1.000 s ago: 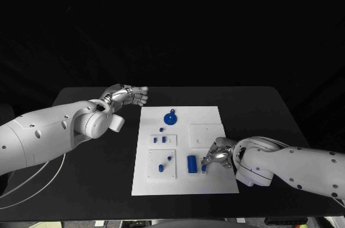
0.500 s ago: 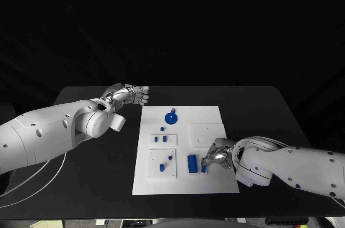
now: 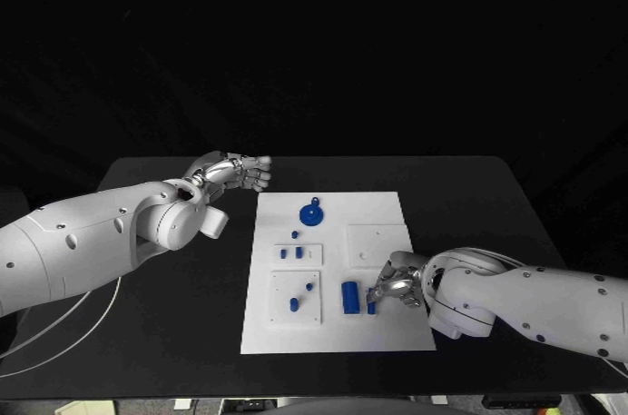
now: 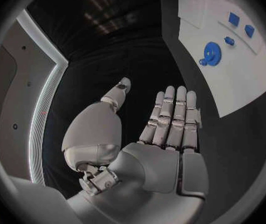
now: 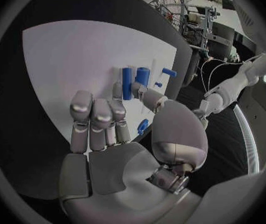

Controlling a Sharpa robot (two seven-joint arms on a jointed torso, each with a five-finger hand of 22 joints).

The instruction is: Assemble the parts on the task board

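White and flat, the task board (image 3: pixel 379 329) lies in the middle of the black table (image 3: pixel 485 197); small blue parts sit on it. A round blue gear (image 3: pixel 310 217) with a little stem lies near the far end of the board; the left wrist view shows it too (image 4: pixel 210 51). 2 small blue blocks (image 3: pixel 289 252) sit side by side below it, in the middle of the board. A tiny blue peg (image 3: pixel 295 235) lies between the gear and those blocks. Nearer the robot, small blue pegs (image 3: pixel 301 295) sit on a raised white square; a tall blue block (image 3: pixel 349 297) stands just beside that square.

The right hand (image 3: pixel 397 286) is above the board, over the near right part; its fingertips are by a thin blue piece (image 3: pixel 372 307) just beside the tall blue block; I cannot tell if it grips the piece, rests on it or is only above it.

The left hand (image 3: pixel 233 172) is off the board, over the black table by the far left corner; its fingers (image 4: pixel 170 122) are straight and close together, the thumb is apart, and it holds nothing.
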